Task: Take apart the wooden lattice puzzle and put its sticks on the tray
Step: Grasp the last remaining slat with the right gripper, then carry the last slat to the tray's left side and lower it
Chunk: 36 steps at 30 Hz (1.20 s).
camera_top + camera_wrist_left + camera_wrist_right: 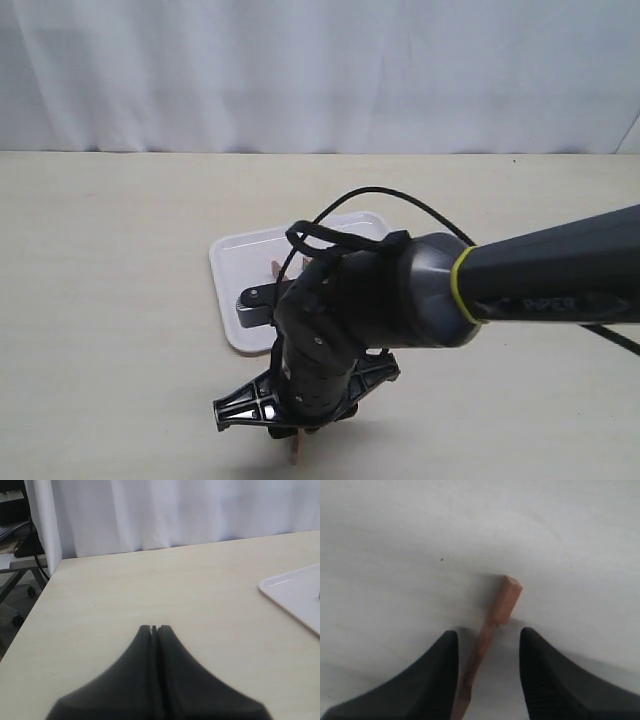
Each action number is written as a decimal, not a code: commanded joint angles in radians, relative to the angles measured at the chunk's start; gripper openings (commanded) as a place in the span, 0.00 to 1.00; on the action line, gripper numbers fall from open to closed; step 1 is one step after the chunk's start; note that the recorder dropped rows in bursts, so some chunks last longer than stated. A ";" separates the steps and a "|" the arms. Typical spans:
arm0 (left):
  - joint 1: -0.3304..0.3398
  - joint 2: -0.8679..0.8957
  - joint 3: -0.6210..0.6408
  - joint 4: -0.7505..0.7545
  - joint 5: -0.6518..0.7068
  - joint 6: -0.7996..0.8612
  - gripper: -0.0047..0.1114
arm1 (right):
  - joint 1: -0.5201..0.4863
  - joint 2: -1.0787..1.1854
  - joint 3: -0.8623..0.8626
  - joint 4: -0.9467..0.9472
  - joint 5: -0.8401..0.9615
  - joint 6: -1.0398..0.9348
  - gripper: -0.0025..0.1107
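Here, right arm (540,280) marked "PIPER"; right claw (489,635) spread astride stick (503,604).

Right arm (540,285) reaches in from the right, wrist bent steeply down, right gripper (487,635) jaws parted. Left gripper (154,628) points forward, jaws pressed tight together.

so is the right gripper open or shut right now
Open. In the right wrist view the fingers of the right gripper stand apart with a stick between them; whether either touches it cannot be told.
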 commanded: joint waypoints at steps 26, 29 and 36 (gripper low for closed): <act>-0.007 0.000 0.003 -0.001 -0.014 -0.008 0.04 | -0.121 0.217 -0.636 -0.093 0.172 -0.282 0.06; -0.007 0.000 0.003 -0.001 -0.014 -0.008 0.04 | -0.121 0.314 -0.740 -0.088 0.201 -0.290 0.06; -0.007 0.000 0.003 -0.001 -0.014 -0.008 0.04 | -0.130 0.421 -0.791 -0.092 0.204 -0.290 0.06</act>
